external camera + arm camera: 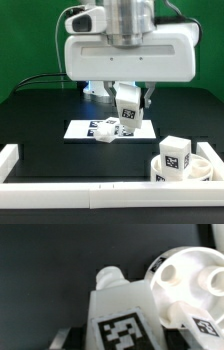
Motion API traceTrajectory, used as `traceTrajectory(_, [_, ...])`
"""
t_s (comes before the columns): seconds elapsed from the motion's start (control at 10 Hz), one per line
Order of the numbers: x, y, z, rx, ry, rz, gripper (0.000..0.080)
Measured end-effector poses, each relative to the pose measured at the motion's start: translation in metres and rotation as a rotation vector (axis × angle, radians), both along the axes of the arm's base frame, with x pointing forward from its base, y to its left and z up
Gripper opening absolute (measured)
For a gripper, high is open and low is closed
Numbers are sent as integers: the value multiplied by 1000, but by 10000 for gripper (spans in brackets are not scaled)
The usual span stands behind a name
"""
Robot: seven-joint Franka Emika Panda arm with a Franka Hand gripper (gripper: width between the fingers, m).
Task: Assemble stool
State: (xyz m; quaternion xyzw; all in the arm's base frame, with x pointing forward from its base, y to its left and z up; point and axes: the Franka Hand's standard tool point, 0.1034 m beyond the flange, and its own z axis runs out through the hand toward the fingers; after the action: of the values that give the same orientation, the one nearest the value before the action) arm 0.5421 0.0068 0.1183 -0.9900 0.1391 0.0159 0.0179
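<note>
While pinched by the gripper [128, 95], 1 chunky, tilted white leg [127, 110], black-and-white-tagged.

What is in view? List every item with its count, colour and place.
seat: one, white, round, at the exterior view's right near the front rail
held leg: one, white with a black-and-white tag, in the gripper above the marker board
leg on the seat: one, white with a tag, standing on the seat
lying leg: one, white with a tag, on or against the marker board; cannot tell which
marker board: one, white, flat, mid-table
rail: one, white, along the table's front edge and the exterior view's left
table: one, black, under everything
gripper: one, closed on the held leg
arm: one, white, above mid-table
</note>
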Motion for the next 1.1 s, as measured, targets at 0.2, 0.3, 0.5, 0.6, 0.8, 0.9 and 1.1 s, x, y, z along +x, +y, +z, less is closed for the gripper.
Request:
traceTrajectory(0.2, [6,0,0,-10,-93,-5,320])
traceTrajectory(0.3, [5,6,-3,-7,-99,-12,320])
traceTrajectory(0.5, [15,38,-2,38,-172,-74,320])
traceTrajectory(0.6, [19,54,1,59,-227,-119,320])
traceTrajectory(0.8, [16,66,2,67,-224,-105,320])
traceTrajectory(0.9, [16,65,1,66,-223,-107,320])
traceTrajectory(1.1, [17,68,0,66,-233,-120,320])
